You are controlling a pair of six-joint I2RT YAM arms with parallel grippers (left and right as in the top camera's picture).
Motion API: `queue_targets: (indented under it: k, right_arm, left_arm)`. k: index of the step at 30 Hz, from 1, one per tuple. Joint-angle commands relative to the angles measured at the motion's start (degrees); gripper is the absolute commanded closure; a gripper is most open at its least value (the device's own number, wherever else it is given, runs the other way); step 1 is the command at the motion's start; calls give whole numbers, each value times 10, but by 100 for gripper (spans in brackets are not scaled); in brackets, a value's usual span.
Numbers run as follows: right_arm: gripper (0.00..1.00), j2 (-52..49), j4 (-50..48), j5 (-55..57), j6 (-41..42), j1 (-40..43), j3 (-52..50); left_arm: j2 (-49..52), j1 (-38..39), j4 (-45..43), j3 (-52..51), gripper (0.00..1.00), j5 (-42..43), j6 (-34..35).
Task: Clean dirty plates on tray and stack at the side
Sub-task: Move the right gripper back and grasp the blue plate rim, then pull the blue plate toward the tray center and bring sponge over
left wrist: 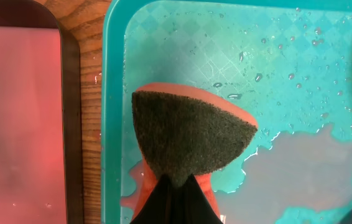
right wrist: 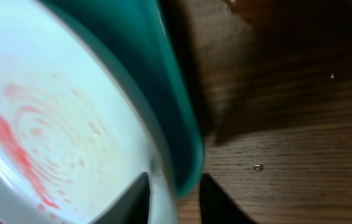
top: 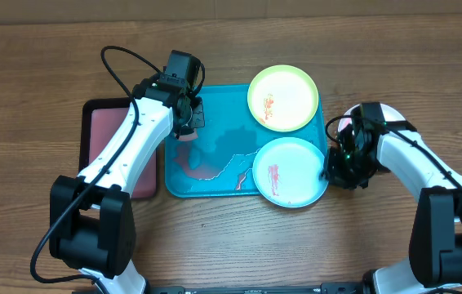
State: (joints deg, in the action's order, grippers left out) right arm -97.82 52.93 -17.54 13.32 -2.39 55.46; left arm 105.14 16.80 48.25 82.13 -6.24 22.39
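Hidden for the most part under the right arm: a white plate on the wood beyond the right rim of the turquoise tray, only a sliver of its edge on show, smears not to be judged. Cut off in the left wrist view: the left gripper, just the dark finger ends visible, pressed together on a sponge with a dark scouring face and an orange body, over the tray's wet floor near its left rim; touching the floor or not, unclear. Blurred and very close in the right wrist view: the right gripper, fingers astride the edge of the pale mint-blue plate and the tray's rim together, one finger over the plate, the other over the wood; pinching or merely set around them, impossible to tell. In the tray: a pinkish puddle across the middle, droplets on the far part, the mint-blue plate with a red smear at the near right corner, lapping over the rim, and a yellow-green plate with an orange-red smear at the far right corner, lapping over the far rim, just beside the other. Left of the tray, a black-rimmed tray with a pinkish inside, a narrow strip of wood between the two rims. Bare table along the turquoise tray's near side.
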Motion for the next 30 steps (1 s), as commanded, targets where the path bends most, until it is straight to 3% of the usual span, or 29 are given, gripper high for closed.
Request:
queue_targets:
  k: [1, 4, 17, 24, 30]
  right_arm:
    - [86, 6, -2, 5, 4, -2, -9]
    - [97, 6, -2, 5, 4, -2, -9]
    - [96, 23, 48, -4, 5, -33, 49]
    - [96, 19, -73, 4, 152, -137, 57]
    - [96, -32, -184, 98, 275, -243, 57]
  left_arm:
    - [4, 1, -1, 1, 96, -1, 10]
    - [4, 1, -1, 1, 96, -1, 10]
    - [4, 1, -1, 1, 96, -1, 10]
    - [4, 1, -1, 1, 96, -1, 10]
    - [4, 1, -1, 1, 96, -1, 10]
